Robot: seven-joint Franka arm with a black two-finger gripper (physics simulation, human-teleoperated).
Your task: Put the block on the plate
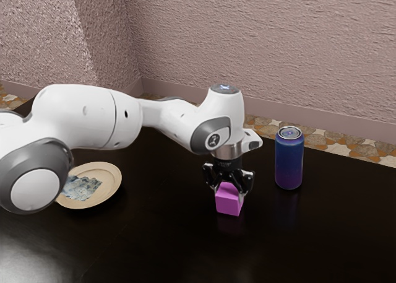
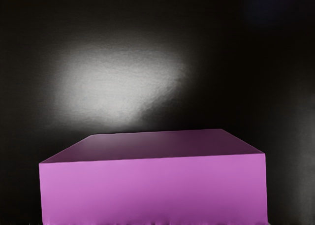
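The block (image 1: 229,202) sits right beneath our gripper (image 1: 230,190), probably centred for a level carry. We can't tell how open the gripper is, or whether it grips. The plate (image 1: 112,182) lies well apart, back toward our arm's base.

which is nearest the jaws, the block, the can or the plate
The magenta block: it's right at the jaws; the upright can and the plate are well clear.

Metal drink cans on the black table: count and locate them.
1: the blue-and-purple can stands upright toward the exterior view's right. The white arm may hide others.
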